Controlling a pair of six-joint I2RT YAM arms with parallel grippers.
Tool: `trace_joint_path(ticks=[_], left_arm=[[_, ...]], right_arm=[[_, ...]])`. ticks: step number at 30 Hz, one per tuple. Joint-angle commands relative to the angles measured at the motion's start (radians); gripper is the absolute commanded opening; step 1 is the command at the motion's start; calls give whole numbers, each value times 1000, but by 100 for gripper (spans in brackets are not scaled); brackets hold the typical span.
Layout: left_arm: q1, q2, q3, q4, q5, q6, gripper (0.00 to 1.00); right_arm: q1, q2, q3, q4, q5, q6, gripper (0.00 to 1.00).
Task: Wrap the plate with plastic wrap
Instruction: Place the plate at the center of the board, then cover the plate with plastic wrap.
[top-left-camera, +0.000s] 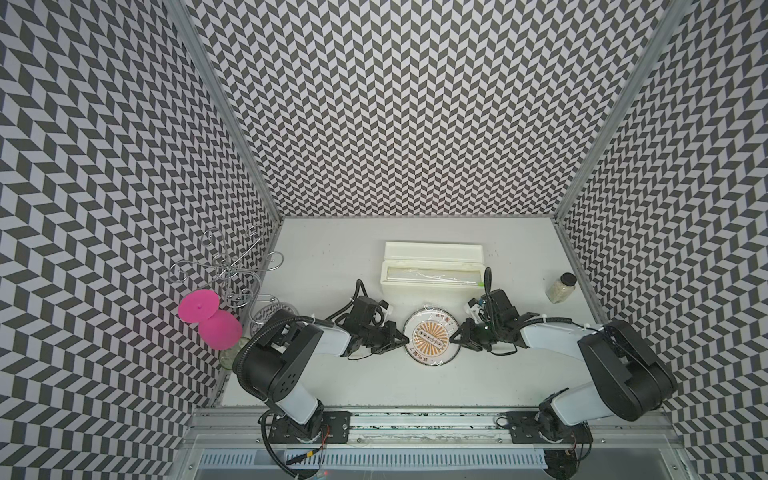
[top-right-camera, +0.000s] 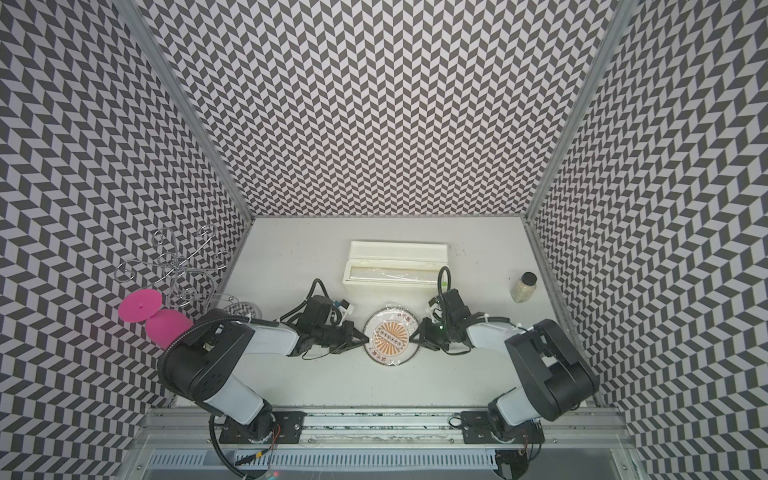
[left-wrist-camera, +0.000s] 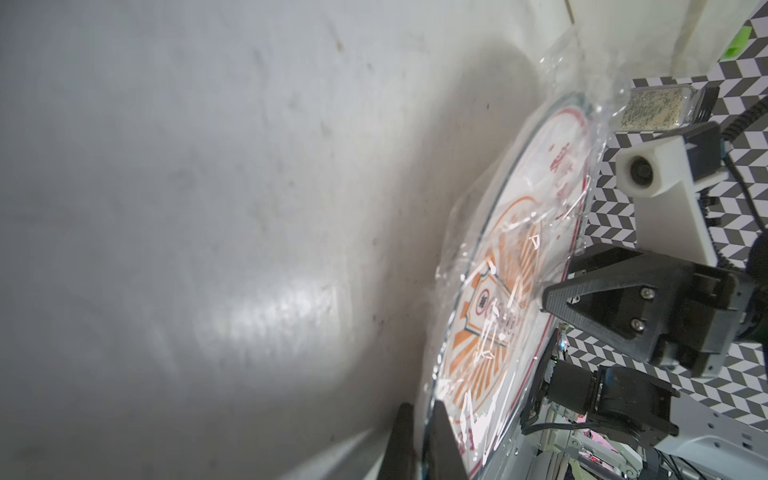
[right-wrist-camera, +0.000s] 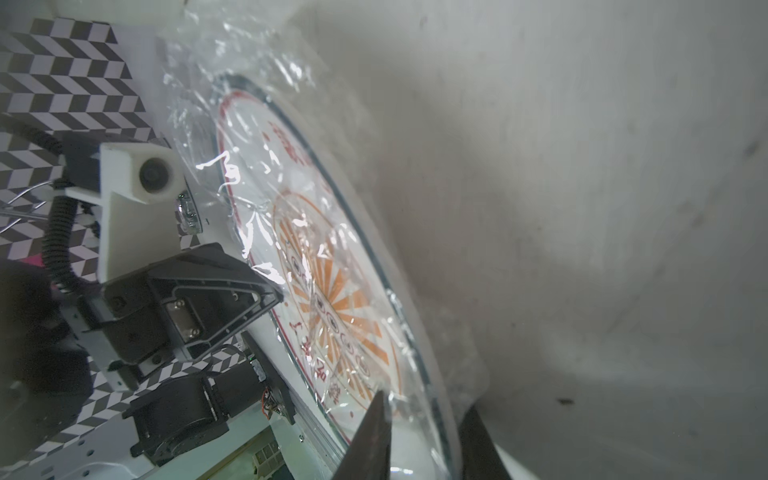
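Flanking the plate (top-left-camera: 432, 338) under plastic wrap (right-wrist-camera: 257, 83).
Pinching rim at 9 o'clock with left gripper (top-left-camera: 405, 338), clenched; straddling rim at 3 o'clock with right gripper (top-left-camera: 453, 337), grip unclear.

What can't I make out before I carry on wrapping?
- Underside of the plate: hidden in every view by the plate itself; tucked plastic wrap unconfirmed.
- Right gripper's hold on the rim: hidden by its own fingers in the right wrist view.
- Glass disc: partly behind the left arm in both top views.
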Motion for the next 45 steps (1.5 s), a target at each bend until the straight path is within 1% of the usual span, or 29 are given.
trace_joint_path(ticks=[1,2,4,7,8,10,13,16,18,21,23,25,31,36,39,41,45], left_arm=[[-99,29,-16,-58,133,51,0],[-100,28,-18,-59,140,49,1],[-108,18,-17,-58,156,44,3],[-117,-7,-9,-90,161,52,10],[-116,-20,-10,-104,158,56,13],[-102,-47,-4,-149,145,80,21],[-31,-92,12,-255,123,144,36],[75,-154,81,-450,27,275,48],[135,-191,140,-527,-49,345,53],[145,-190,221,-539,-154,400,58],[146,-163,252,-506,-164,406,58],[146,-123,278,-479,-197,417,58],[145,13,378,-481,-238,472,56],[144,48,376,-466,-188,479,50],[145,55,355,-428,-127,450,45],[145,62,342,-406,-104,413,39],[145,92,337,-383,-96,392,32]], right_arm=[[21,76,78,-72,135,-119,25],[20,87,93,-98,142,-139,25],[20,122,129,-146,150,-185,22],[20,182,176,-201,147,-256,15],[19,196,186,-212,148,-276,13],[17,216,198,-231,144,-312,11],[12,232,220,-267,145,-367,10],[13,240,236,-295,166,-407,10],[14,239,239,-297,176,-422,9],[21,229,237,-287,187,-441,9],[27,229,243,-289,195,-456,9],[39,230,252,-286,200,-468,9],[56,247,277,-290,236,-487,9],[56,266,271,-286,262,-491,9],[55,277,269,-282,265,-490,8],[56,282,269,-280,266,-491,8],[56,285,265,-273,270,-489,7]])
